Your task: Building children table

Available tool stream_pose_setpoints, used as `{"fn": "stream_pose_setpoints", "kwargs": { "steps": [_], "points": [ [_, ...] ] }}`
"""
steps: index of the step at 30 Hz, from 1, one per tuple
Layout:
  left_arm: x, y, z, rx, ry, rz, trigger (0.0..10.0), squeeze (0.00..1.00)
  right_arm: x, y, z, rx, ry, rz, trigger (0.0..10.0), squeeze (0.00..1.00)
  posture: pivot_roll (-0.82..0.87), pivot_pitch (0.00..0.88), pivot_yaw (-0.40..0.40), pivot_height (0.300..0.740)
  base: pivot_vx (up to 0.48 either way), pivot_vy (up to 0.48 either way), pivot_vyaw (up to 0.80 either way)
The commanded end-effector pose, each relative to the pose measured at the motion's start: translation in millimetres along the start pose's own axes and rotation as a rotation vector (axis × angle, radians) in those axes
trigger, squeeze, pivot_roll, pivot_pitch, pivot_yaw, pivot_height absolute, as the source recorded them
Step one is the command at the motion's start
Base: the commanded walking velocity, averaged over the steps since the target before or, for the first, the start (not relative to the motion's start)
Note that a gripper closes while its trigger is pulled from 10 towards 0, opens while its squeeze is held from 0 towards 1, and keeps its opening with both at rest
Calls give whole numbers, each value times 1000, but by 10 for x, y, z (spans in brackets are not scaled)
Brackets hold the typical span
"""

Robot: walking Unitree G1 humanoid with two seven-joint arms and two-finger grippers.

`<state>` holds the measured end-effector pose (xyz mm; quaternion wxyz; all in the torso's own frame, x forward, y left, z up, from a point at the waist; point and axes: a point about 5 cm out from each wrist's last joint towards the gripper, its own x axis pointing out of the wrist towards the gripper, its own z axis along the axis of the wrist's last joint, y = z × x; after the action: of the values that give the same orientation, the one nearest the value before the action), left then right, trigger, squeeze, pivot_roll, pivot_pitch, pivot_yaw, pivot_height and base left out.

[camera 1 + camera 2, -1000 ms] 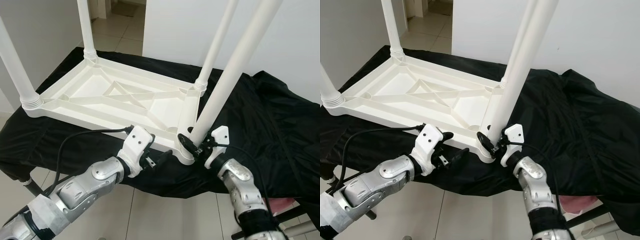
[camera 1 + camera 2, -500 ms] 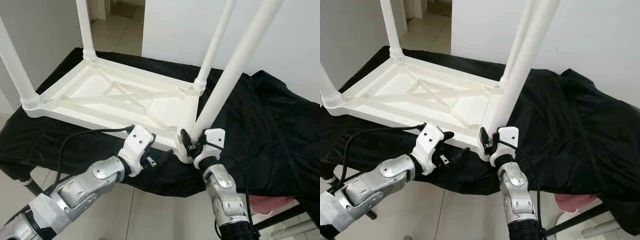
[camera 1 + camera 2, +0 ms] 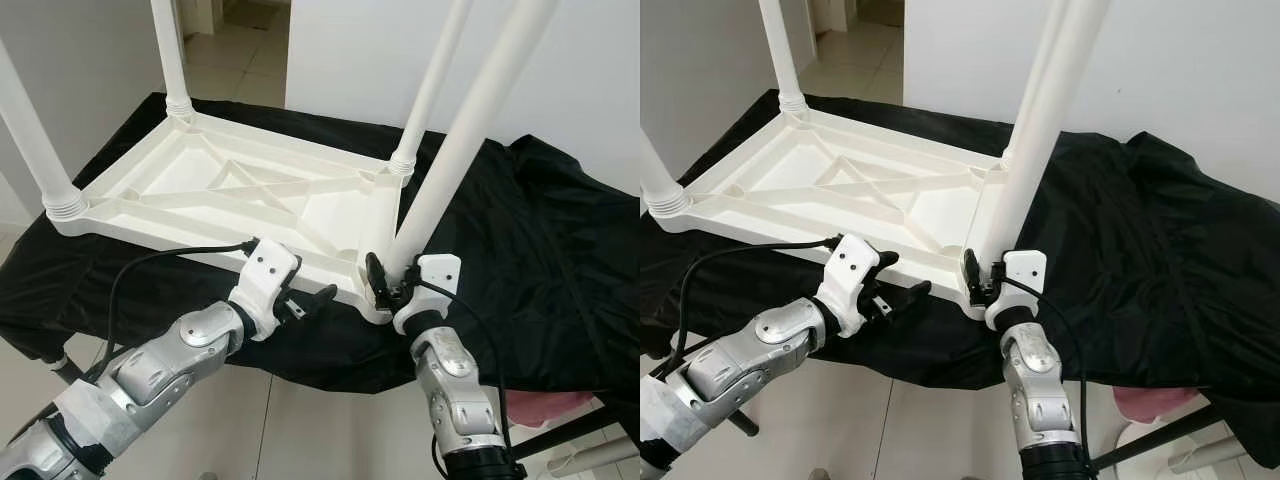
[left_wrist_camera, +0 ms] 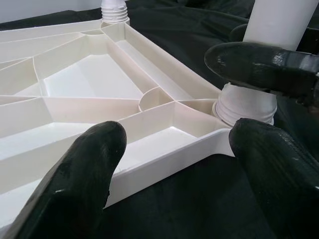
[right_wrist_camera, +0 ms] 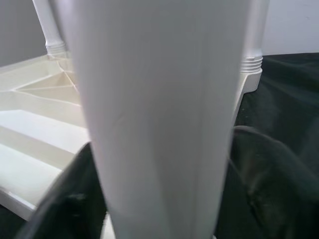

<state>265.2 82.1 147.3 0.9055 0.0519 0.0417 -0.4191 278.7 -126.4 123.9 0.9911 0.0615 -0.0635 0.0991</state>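
Upside-down white table [image 3: 250, 190] on black cloth [image 3: 520, 240], three legs seated. Right gripper [image 3: 385, 285] clenched around fourth leg [image 3: 455, 160] at near corner socket. Left gripper [image 3: 310, 298] released, fingers spread beside table edge. Best: keep leg upright, twist and press down, brace frame with left.

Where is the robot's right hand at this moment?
The right hand grips the nearest white leg at its base, at the upturned table's near right corner.
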Motion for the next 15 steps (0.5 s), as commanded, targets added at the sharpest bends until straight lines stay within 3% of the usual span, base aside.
{"fn": "stream_pose_setpoints", "kwargs": {
  "steps": [1,5,6,7,8,10,11,13,15],
  "points": [
    [-12,-152,14,16,5,-336,10000,0,-42,-40,9,8,-11,11,10000,1000,7,0,-83,740,0,0,0],
    [-24,-155,0,13,9,-311,10000,0,-91,-83,0,12,-7,59,10000,1000,8,0,-86,740,0,0,0],
    [-40,-162,-4,12,4,-301,10000,0,-119,-113,3,11,-4,97,10000,514,4,0,-85,740,0,0,0],
    [-40,-162,-4,12,4,-301,10000,0,-119,-113,3,11,-4,97,10000,514,4,0,-85,740,0,0,0],
    [-59,-176,-8,6,2,-302,10000,0,-145,-131,7,18,1,145,10000,0,1,0,-84,740,0,0,0],
    [-59,-176,-8,6,2,-302,10000,0,-145,-131,7,18,1,145,10000,0,1,0,-84,740,0,0,0],
    [-73,-189,-13,-2,4,-305,10000,0,-168,-145,18,10,1,195,10000,0,-3,0,-81,740,0,0,0],
    [-126,-279,-50,-39,21,-423,10000,0,-185,-195,26,-24,19,334,10000,0,-5,0,-80,740,0,0,0],
    [-130,-303,-74,-39,38,-441,10000,0,-168,-229,20,-40,34,374,10000,0,-5,0,-81,740,0,0,0]
  ]
}}
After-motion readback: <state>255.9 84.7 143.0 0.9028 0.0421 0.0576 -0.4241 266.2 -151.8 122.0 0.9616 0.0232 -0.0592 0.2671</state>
